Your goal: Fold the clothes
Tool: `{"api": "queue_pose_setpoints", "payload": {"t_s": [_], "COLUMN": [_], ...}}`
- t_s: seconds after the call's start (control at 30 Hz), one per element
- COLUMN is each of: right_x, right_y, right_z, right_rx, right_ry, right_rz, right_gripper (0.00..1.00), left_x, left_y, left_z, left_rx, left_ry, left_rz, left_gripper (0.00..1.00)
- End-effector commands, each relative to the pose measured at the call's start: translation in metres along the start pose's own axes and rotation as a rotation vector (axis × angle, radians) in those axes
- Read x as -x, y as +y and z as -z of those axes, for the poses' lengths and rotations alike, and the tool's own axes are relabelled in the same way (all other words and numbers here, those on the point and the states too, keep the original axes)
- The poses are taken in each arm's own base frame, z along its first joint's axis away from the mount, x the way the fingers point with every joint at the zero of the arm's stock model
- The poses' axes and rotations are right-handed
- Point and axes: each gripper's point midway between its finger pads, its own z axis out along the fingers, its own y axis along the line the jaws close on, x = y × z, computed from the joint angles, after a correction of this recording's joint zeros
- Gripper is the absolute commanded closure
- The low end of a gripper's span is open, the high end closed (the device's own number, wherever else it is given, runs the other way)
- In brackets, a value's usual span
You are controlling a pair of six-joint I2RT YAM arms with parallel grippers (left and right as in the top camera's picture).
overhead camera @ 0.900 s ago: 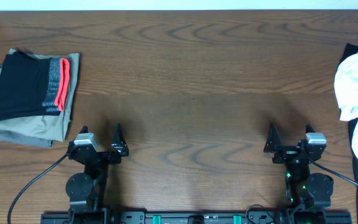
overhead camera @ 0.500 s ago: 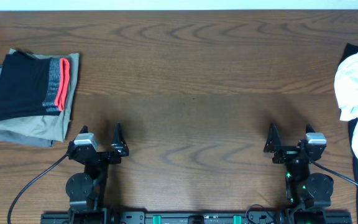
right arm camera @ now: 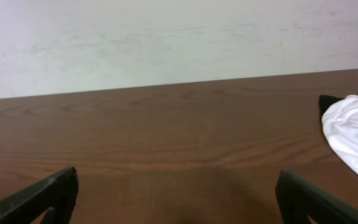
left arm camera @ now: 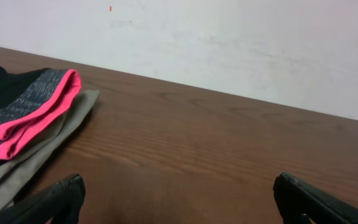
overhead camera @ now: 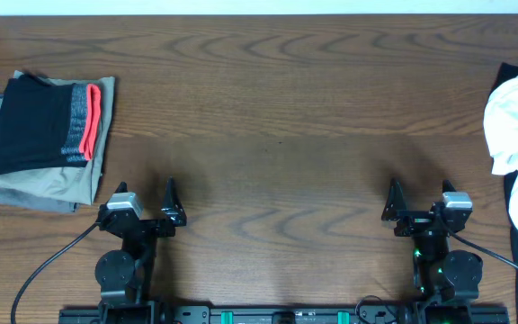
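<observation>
White T-shirt [overhead camera: 517, 121] crumpled at 3 o'clock edge of tabletop [overhead camera: 277, 108], over black cloth [overhead camera: 513, 202]. L tool [overhead camera: 144, 193] & R tool [overhead camera: 421, 193] at 7 and 5 o'clock, both released wide, nothing held.

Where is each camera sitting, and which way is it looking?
Overhead: above the table, looking straight down; left fingers and right fingers show at the bottom.
Left wrist: low behind the left fingers, facing the wall; fingers below, folded pile at left.
Right wrist: likewise behind the right fingers; white T-shirt at right.
Shared: overhead sees pile and T-shirt too.
</observation>
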Motion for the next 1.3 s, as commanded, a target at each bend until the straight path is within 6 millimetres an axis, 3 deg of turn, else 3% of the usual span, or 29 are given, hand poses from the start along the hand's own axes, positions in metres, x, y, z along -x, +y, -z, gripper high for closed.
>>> {"api": "queue_pose_setpoints", "payload": {"t_s": [0.0,0.97,1.13,1.27], "right_x": [-0.001,0.000,-0.002,-0.001], "right_y": [-0.003,-0.004,0.017,0.019], "right_z": [0.000,0.000,0.001,0.001], "right_rx": [-0.009,-0.017,0.104,0.115], "right_ry": [0.000,-0.004,0.020,0.026], "right_rz": [0.014,0.005,-0.214,-0.342], "right_gripper": [0.01,0.01,0.01,0.01], "left_x": [-0.015,-0.015,-0.015,-0.015], "left_y": [0.001,0.000,0.001,0.001], "left_z": [0.000,0.000,0.000,0.000], "left_rx": [-0.004,-0.004,-0.004,-0.004], "left_ry": [0.051,0.051,0.051,0.051], "left_rz": [-0.006,-0.006,-0.006,-0.006], "left_gripper": [0.02,0.02,0.02,0.02]}}
